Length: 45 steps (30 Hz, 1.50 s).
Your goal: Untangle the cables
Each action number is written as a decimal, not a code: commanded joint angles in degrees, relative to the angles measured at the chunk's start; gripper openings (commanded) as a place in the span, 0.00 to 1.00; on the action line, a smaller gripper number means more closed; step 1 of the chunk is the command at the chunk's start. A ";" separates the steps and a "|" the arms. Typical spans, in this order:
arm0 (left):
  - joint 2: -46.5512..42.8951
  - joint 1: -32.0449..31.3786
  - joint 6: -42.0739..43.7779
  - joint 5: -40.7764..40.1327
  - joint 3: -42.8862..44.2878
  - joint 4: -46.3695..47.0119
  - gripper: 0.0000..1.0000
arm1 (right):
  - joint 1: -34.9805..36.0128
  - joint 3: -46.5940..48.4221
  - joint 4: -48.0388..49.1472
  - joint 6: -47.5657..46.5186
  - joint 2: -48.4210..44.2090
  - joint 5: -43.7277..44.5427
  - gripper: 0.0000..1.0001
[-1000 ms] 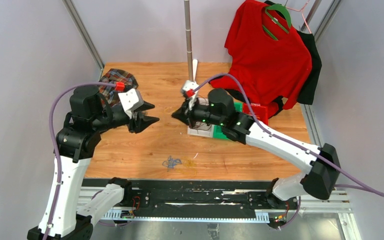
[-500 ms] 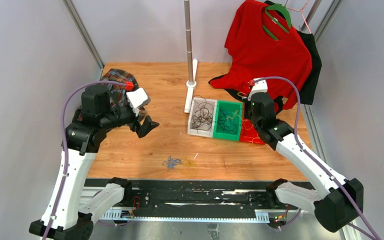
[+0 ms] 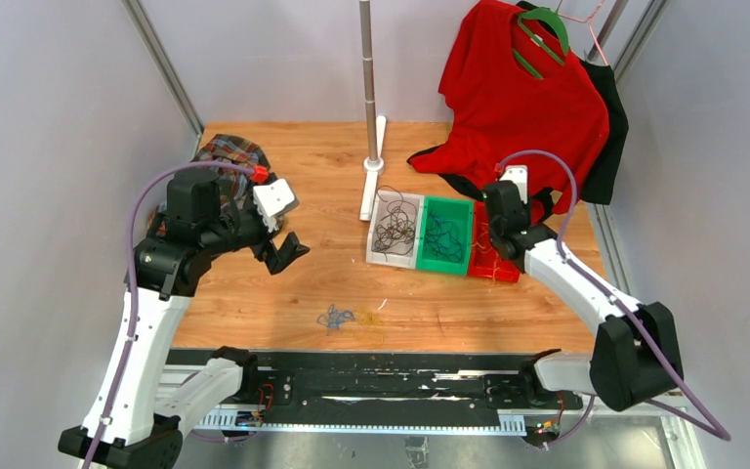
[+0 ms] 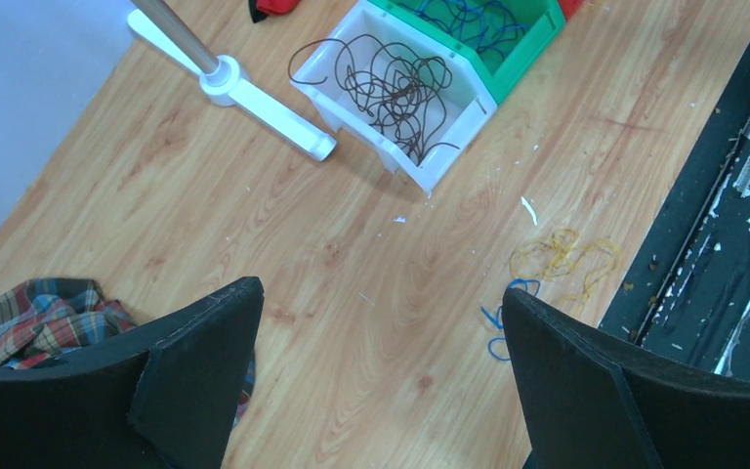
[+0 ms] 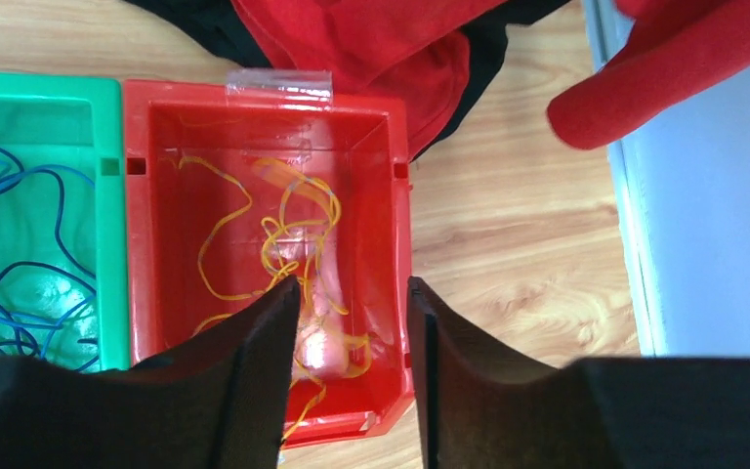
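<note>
The cables lie sorted in three bins: black ones (image 4: 391, 83) in the white bin (image 3: 383, 258), blue ones (image 5: 10, 254) in the green bin (image 3: 446, 265), yellow-orange ones (image 5: 273, 230) in the red bin (image 5: 395, 244). A small loose tangle of blue (image 3: 333, 317) and yellow (image 3: 372, 319) cables rests on the table near the front edge. My left gripper (image 4: 381, 290) hangs wide open and empty above bare wood, left of that tangle. My right gripper (image 5: 354, 285) hovers over the red bin with its jaws apart and nothing between them.
A plaid cloth (image 3: 229, 156) lies at the back left. A white stand with a metal pole (image 3: 371, 147) sits behind the bins. A red shirt (image 3: 527, 98) on a green hanger drapes at the back right. A black rail (image 3: 371, 376) runs along the near edge.
The right arm swung from the table's middle to above the red bin and its jaws parted. The left gripper opened wide and stayed roughly in place.
</note>
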 commanded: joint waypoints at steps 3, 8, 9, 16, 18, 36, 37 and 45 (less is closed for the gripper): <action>-0.37 -0.40 1.83 -0.11 -0.60 -0.64 0.97 | -0.95 4.34 -3.90 1.01 1.56 -2.58 0.54; -0.11 -0.41 2.46 0.45 -1.57 -0.94 0.95 | -0.85 5.86 -5.38 2.58 -1.14 -6.71 0.54; 0.01 -0.41 2.59 0.75 -2.07 -1.04 0.94 | -0.53 6.33 -5.78 3.05 -2.01 -11.07 0.54; 1.72 -1.29 6.65 0.36 -9.97 -1.26 0.91 | 17.09 -0.46 6.29 0.58 -7.48 -24.70 0.56; 2.81 -1.28 7.62 -1.44 -10.75 -1.29 0.91 | 22.93 -2.44 11.26 -1.55 -6.15 -31.08 0.56; 1.39 -1.29 9.61 -4.83 -10.93 -1.35 0.98 | 41.89 0.47 13.93 -0.61 23.64 -34.09 0.44; 1.31 -1.29 9.53 -4.64 -10.75 -1.34 0.98 | 41.89 0.12 14.07 -0.46 23.47 -33.31 0.35; 0.56 -1.29 8.85 -1.87 -10.38 -1.75 0.99 | 41.33 -1.19 13.74 -3.59 9.57 -30.33 0.01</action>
